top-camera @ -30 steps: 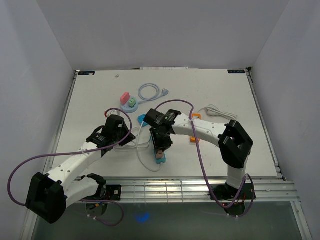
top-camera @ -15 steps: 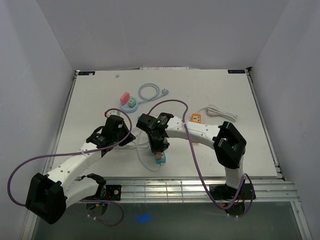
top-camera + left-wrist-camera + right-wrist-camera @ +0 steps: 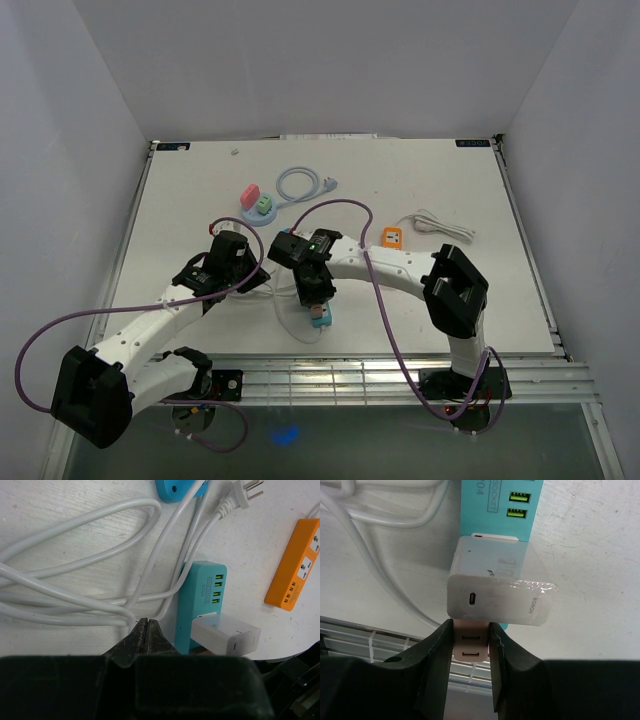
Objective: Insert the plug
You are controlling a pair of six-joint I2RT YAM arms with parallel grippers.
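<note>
Right fingers pinch a small pink plug, smooth plastic with two slots in its face, at the near end of the teal socket strip. Whether it is seated cannot be told. Just beyond it, a glossy white rectangular charger sits on the strip. Only the left wrist view shows the left fingers pressed together above looped white cable on the matte tabletop. An orange strip lies farther right.

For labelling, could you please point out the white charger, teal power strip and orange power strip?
white charger (image 3: 492,600): right wrist view, front face.
teal power strip (image 3: 197,597): left wrist view, top face.
orange power strip (image 3: 294,567): left wrist view, top face.
</note>
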